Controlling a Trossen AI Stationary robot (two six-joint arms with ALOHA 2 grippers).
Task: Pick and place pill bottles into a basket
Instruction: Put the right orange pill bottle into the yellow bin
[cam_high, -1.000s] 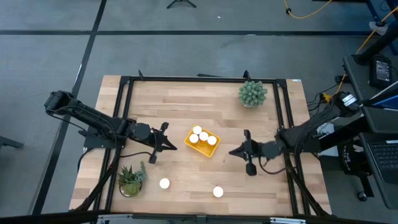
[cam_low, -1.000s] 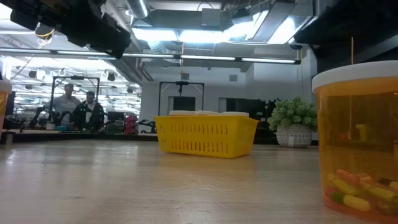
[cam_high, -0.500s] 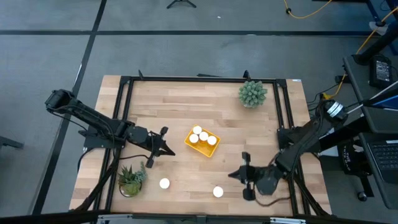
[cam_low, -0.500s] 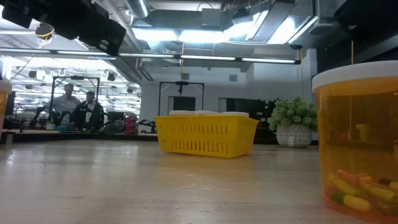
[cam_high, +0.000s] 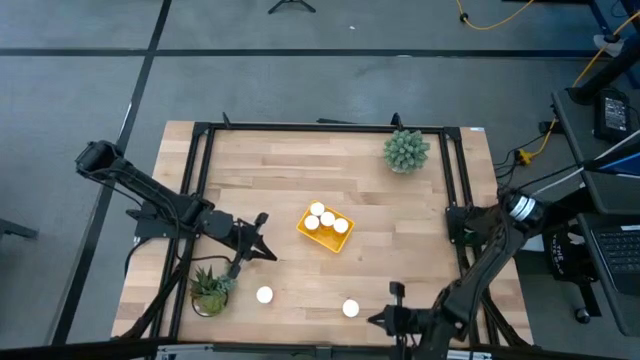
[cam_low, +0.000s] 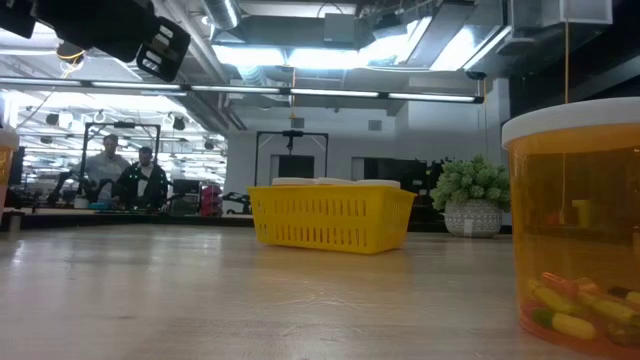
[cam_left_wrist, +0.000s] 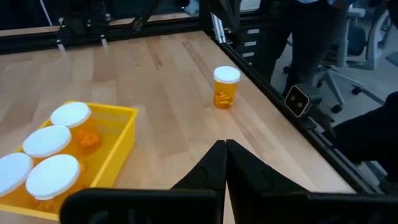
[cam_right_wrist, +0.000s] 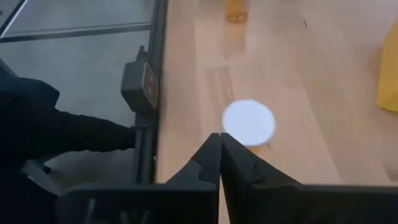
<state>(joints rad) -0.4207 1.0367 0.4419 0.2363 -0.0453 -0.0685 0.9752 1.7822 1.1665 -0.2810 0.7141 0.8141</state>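
- Four white-capped orange pill bottles (cam_high: 327, 220) are seen inside the small yellow plastic basket (cam_high: 343, 241) at the wooden table's (cam_high: 300, 170) centre; two more (cam_high: 264, 295) are left standing near the front edge.
- The right gripper (cam_high: 396, 319), fingers pressed together, is held at the front edge beside one loose bottle (cam_high: 350, 308).
- The left gripper (cam_high: 262, 250), likewise closed, is kept near the basket.
- Risk: unless the fingers are opened, the bottle could be toppled and rolled off the front edge.

No legible text, label, brand or number on anything in view.
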